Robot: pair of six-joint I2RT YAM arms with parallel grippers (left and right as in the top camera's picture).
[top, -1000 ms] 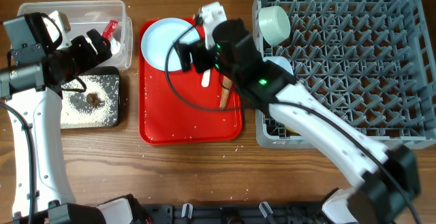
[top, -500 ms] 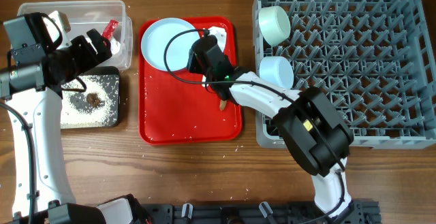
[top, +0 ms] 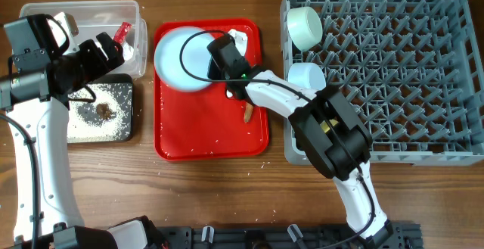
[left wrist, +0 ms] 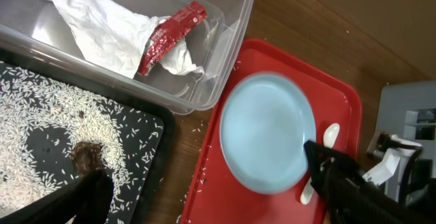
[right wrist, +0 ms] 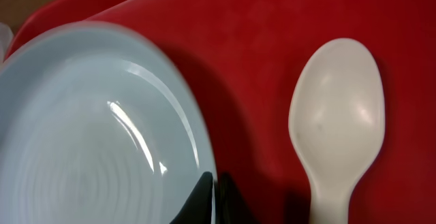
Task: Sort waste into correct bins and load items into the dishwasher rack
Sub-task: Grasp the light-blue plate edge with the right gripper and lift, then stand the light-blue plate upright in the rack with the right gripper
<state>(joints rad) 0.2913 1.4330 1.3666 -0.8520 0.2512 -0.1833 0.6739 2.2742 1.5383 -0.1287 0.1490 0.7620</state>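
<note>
r claw (right wrist: 210, 195) pinched shut on rim of pale blue plate (top: 181, 56), far-left on red tray (top: 204, 139) — white spoon (right wrist: 337, 122) just right, long axis near-far, bowl end far. l claw (top: 112, 51) wide open, empty.

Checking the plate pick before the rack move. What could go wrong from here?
1. The right gripper pinches only the thin rim of the pale blue plate; it may slip or swing when lifted.
2. The white spoon lies right beside the plate on the red tray and could get knocked.
3. Two bowls sit in the dishwasher rack at its tray-side edge; the plate might clip them.
</note>
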